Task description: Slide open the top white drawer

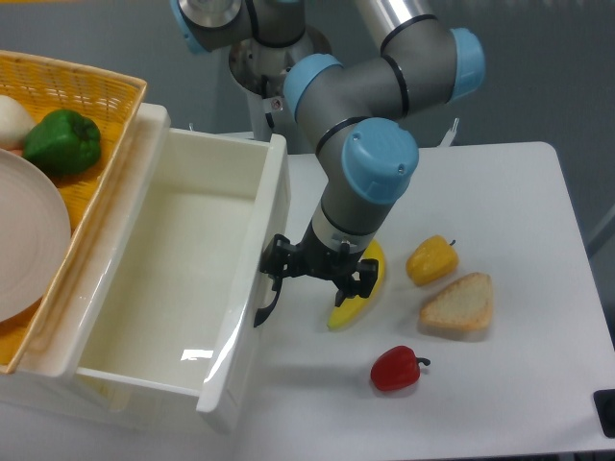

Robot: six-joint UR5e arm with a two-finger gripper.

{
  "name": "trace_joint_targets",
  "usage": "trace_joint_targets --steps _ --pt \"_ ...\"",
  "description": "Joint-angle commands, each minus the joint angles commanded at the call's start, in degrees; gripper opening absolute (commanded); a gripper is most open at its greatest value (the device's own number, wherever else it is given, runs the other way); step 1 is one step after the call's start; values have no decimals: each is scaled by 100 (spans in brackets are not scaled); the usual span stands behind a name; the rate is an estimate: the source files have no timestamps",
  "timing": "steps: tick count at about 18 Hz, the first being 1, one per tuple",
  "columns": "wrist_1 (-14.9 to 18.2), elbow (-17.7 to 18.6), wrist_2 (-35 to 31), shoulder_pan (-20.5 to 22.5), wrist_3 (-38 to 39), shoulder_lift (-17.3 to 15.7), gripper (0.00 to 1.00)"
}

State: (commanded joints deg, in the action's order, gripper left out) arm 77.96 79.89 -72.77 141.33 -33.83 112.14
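Note:
The top white drawer (pixel 173 288) stands pulled well out of the cabinet, its deep glossy inside empty. Its black curved handle (pixel 262 312) sticks out from the front panel on the right side. My gripper (pixel 320 279) points down right beside that panel. Its fingers stand wide apart: the left finger (pixel 278 261) sits against the drawer front at the handle's upper part, and the right finger (pixel 364 285) hangs over the banana (pixel 348 309). The upper end of the handle is hidden under the left finger.
A yellow wicker basket (pixel 91 91) on the cabinet top holds a green pepper (pixel 61 141) and a white plate (pixel 29 240). On the table lie a yellow pepper (pixel 430 260), a slice of bread (pixel 458 305) and a red pepper (pixel 398 368).

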Motion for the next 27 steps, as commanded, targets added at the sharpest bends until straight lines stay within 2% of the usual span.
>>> trace_joint_targets --steps 7,16,23,27 --pt "0 -70 9 220 -27 44 100" --pt "0 -27 52 246 69 62 100" --pt "9 17 500 308 209 202 100" --pt "9 17 711 492 245 211 100"
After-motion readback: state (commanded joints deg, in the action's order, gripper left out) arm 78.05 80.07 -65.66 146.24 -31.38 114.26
